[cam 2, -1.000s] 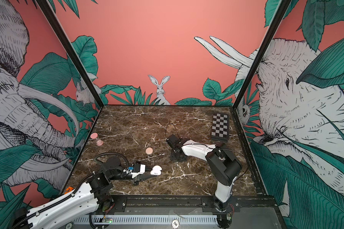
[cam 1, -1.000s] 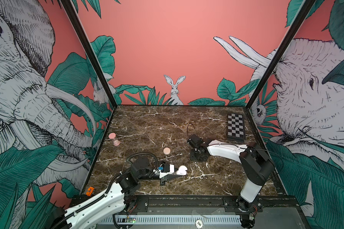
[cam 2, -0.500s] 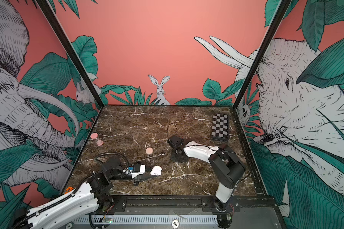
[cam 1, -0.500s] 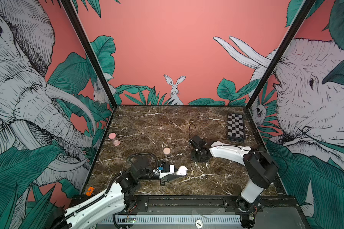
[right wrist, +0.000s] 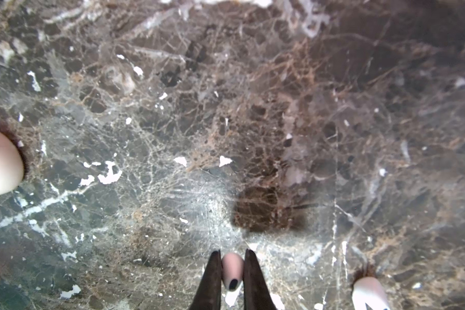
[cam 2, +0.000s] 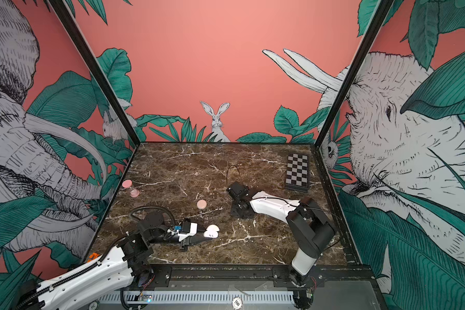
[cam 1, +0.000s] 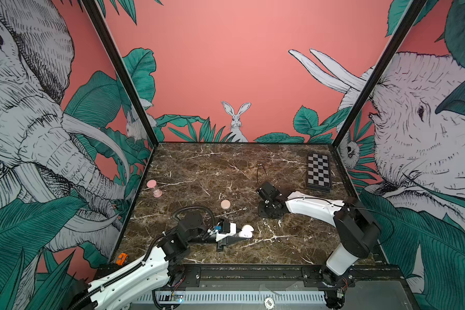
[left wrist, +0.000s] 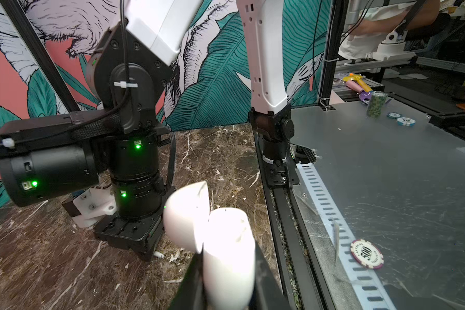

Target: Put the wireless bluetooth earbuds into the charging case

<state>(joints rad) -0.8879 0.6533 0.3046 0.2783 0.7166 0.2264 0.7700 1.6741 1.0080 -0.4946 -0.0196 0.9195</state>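
Right end effector [right wrist: 232, 256] pinches an earbud [right wrist: 231, 269] between its tips; left end effector [left wrist: 228, 291] clamps the charging case [left wrist: 227, 252]

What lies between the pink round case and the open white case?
Only bare marble separates the pink round case from the open white case, in both top views.

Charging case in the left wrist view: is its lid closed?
No, the charging case is open, with its lid tilted back away from the body.
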